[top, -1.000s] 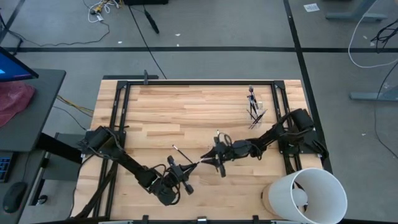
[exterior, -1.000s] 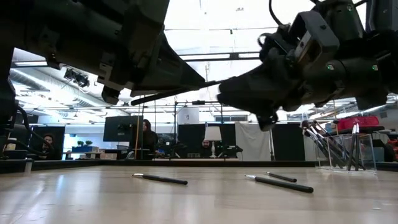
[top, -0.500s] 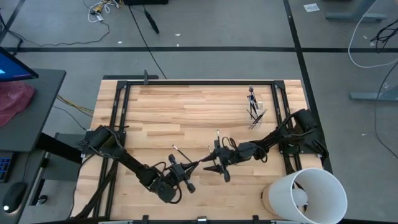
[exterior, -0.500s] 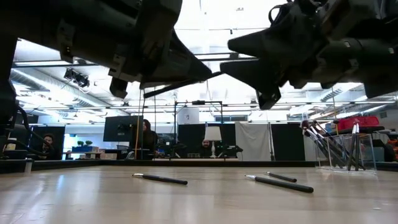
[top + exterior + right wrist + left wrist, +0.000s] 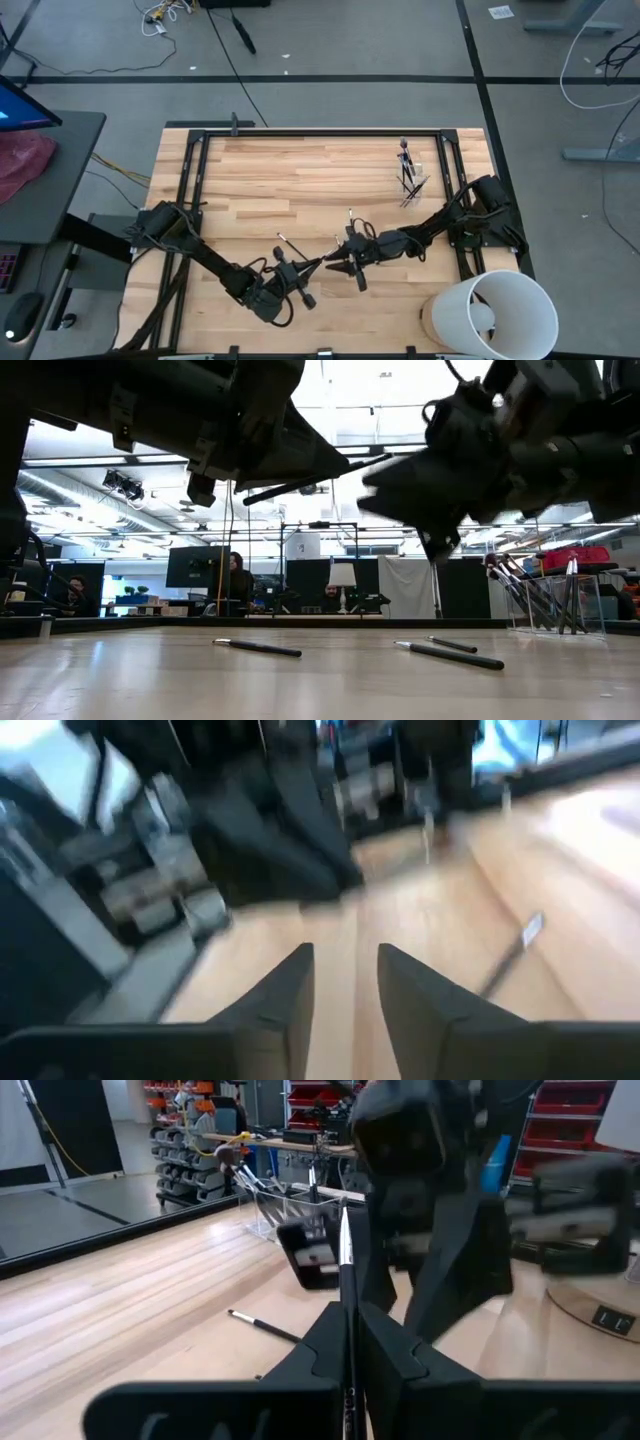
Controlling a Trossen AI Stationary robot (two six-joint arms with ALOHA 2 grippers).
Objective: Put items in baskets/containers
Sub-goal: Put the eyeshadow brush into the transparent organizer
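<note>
Wooden table (image 5: 300,180) under both arms, operator. Left to right in the high view: your left gripper (image 5: 300,272) was raised near the table's front edge, fingers pinched tight on one makeup brush (image 5: 312,264), which stuck out toward the other arm; the left wrist view showed that brush (image 5: 346,1270) clamped between the dark fingers (image 5: 395,1350) and pointing forward. Just right of it your right gripper (image 5: 342,264) was raised at mid-table, facing the left one, with a narrow gap between its fingers (image 5: 290,995) in the right wrist view and nothing seen inside; blurred, so contact with the brush tip can't be told. Loose brushes (image 5: 448,654) lay on the wood below. Farther right, toward the back, the clear cup (image 5: 408,172) stood with several brushes in it. White bucket (image 5: 500,315) at the front right corner.
</note>
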